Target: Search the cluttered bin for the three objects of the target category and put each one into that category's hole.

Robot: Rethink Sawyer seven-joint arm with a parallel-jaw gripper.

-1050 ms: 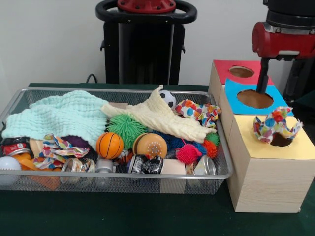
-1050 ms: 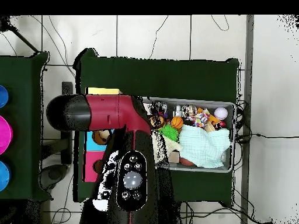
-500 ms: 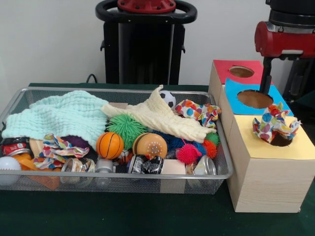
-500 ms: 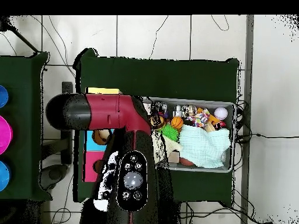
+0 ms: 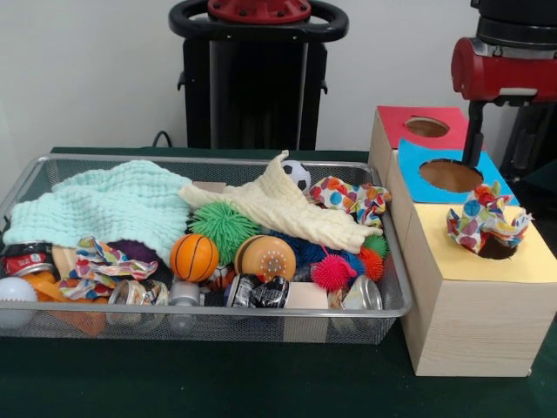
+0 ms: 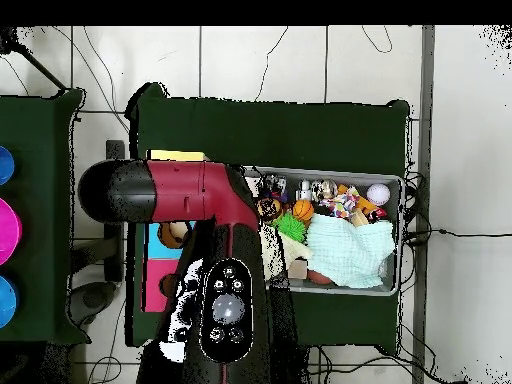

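A crumpled polka-dot cloth (image 5: 484, 220) sits in the hole of the yellow panel (image 5: 452, 252) of the wooden box. My gripper (image 5: 474, 144) hangs empty above the blue panel's hole (image 5: 450, 175), behind and above that cloth; it is wide open. In the wire bin (image 5: 261, 315) lie two more polka-dot cloths, one at the right rear (image 5: 352, 198) and one at the front left (image 5: 103, 261). A cream cloth (image 5: 278, 207) and a mint cloth (image 5: 109, 205) cover much of the bin. From overhead my arm (image 6: 200, 195) hides the gripper and most of the box (image 6: 160, 275).
The red panel's hole (image 5: 426, 126) is at the box's far end. The bin also holds an orange basketball (image 5: 193, 257), spiky balls (image 5: 224, 226), a soccer ball (image 5: 297, 174), several jars and cans along the front (image 5: 261, 292), and a white ball (image 5: 16, 294).
My gripper has barely moved over the blue panel. The polka-dot cloth sits a little taller on the yellow hole. The bin's contents are unchanged.
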